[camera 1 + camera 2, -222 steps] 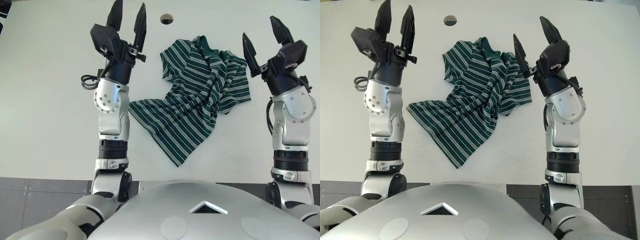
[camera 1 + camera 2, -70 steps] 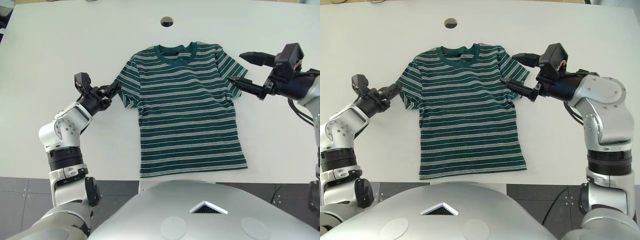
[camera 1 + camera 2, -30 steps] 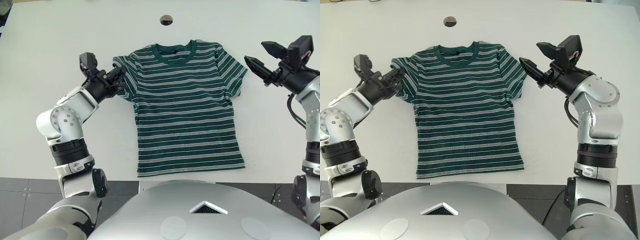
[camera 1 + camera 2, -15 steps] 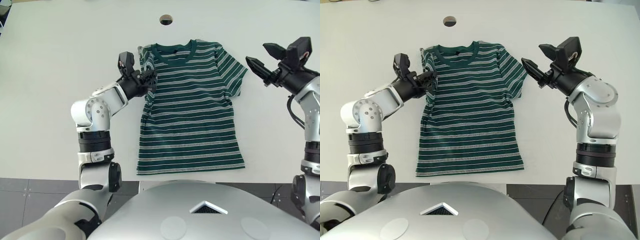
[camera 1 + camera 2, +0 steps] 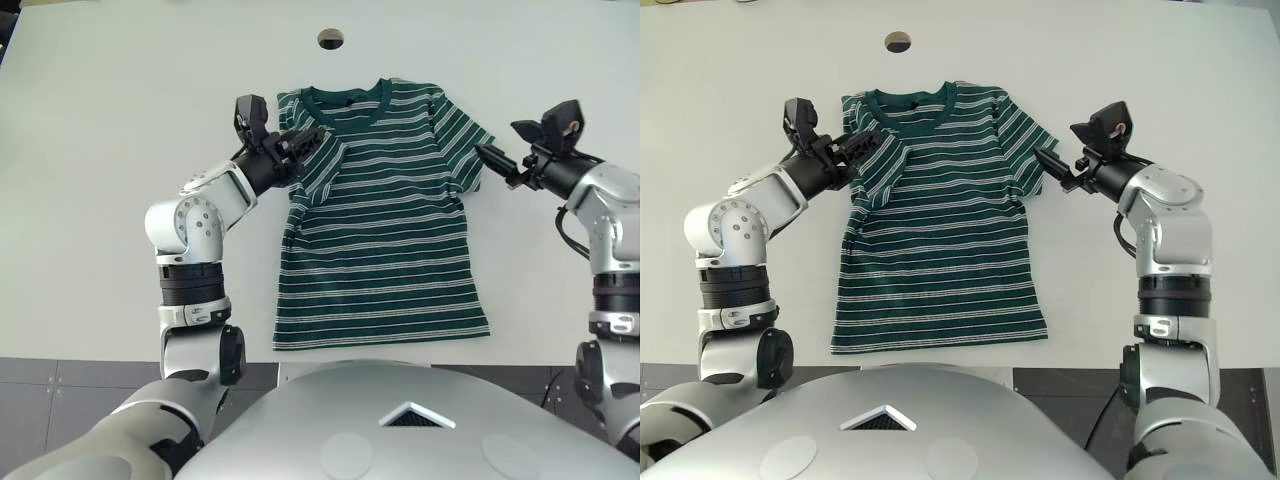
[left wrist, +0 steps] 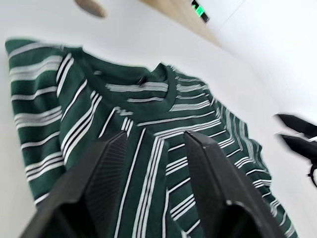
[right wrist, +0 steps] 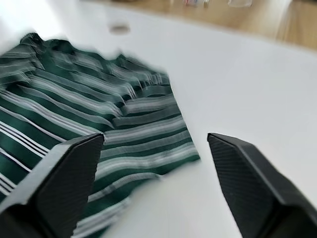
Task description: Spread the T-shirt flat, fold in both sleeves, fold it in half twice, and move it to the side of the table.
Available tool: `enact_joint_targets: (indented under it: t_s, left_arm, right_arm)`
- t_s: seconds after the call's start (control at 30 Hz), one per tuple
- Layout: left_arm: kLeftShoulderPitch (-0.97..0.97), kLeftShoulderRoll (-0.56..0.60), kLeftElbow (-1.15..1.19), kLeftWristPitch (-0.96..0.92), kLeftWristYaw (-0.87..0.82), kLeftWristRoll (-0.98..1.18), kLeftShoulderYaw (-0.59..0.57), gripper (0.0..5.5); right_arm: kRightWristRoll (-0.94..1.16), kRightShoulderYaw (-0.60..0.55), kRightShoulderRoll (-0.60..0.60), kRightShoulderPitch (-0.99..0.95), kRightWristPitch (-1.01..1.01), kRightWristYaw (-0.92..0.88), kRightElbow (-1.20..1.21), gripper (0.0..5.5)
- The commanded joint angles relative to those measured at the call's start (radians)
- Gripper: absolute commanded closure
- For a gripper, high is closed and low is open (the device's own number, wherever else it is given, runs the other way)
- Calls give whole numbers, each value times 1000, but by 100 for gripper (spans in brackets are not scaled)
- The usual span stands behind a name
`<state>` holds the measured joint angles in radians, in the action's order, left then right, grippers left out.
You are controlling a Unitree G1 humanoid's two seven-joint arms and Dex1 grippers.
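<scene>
On the left, the left gripper [image 5: 305,140] has been carried in over the T-shirt [image 5: 385,230], and the left sleeve [image 5: 318,165] is now laid across the chest. Its jaws are seen parted, the cloth apparently let go. The T-shirt is spread flat mid-table [image 5: 100,120]. On the right, the right gripper [image 5: 498,140] has been brought just beside the right sleeve [image 5: 462,150], wide open and empty, so the second sleeve fold is judged next.

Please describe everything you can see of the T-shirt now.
The T-shirt is dark green with thin white stripes. It lies flat on the white table, collar away from the robot. Its left sleeve is folded in over the chest, at the open left claw; the right sleeve lies spread out.
</scene>
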<state>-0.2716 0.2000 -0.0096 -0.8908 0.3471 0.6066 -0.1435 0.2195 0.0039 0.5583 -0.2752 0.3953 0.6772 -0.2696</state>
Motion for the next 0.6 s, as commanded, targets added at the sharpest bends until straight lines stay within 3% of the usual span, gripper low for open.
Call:
enact_joint_targets:
  t_s: [0.03,0.1,0.2,0.6]
  left_arm:
    - [40,-1,-85,18,24,16,4,260]
    - [56,-7,-158,14,60,67,-5,230]
    - [82,-8,-260,20,91,134,-24,230]
    - [67,-3,-224,47,43,144,-73,224]
  right_arm:
    - [-87,53,-30,-121,-60,-13,-227,130]
    - [-100,48,-54,-176,-80,-25,-342,130]
    - [-71,7,-98,-263,-72,-25,-504,130]
    - [-71,-3,-144,-317,-61,40,-603,352]
